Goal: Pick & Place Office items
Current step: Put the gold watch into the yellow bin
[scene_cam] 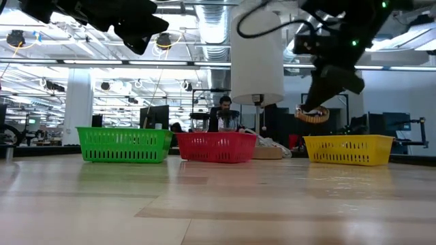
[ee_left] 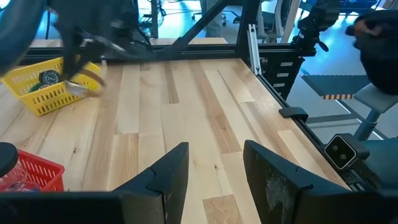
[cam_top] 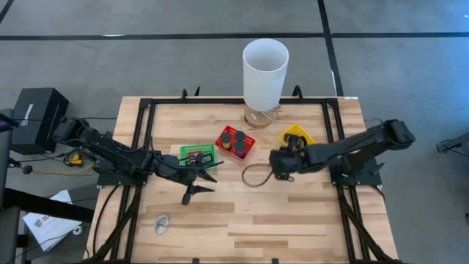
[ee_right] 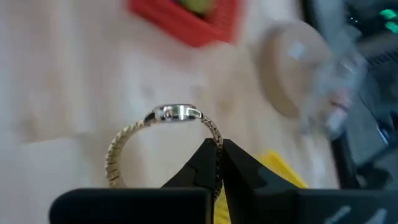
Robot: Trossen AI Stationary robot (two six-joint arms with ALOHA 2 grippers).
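A thin metal band loop point(ee_right: 149, 134) with a silvery piece point(ee_right: 177, 113) hangs in the air, in front of the yellow basket point(cam_top: 297, 136), with my right gripper point(cam_top: 277, 171) shut on it. The low view shows the loop point(scene_cam: 312, 116) well above the table. My left gripper point(ee_left: 214, 174) stands open over bare wood just in front of the green basket point(cam_top: 196, 154), with nothing between its fingers. The red basket point(cam_top: 236, 144) holds jars with black lids. A grey-white ring point(cam_top: 161, 224) lies flat on the table near the front left. My right gripper pinches the band point(ee_right: 215, 138) of the loop between its two fingertips, beside the silvery piece. The fingers slant down from the table's right side and lie across the band. The loop stands out from the fingertips toward the table's front, lifted clear of the table.
A tall white cylinder point(cam_top: 265, 73) stands at the back behind the red basket. The three baskets sit in a row across the table's middle. Black frame rails point(cam_top: 143, 147) run along the table's left and right sides. Bare wood point(cam_top: 278, 220) lies in front.
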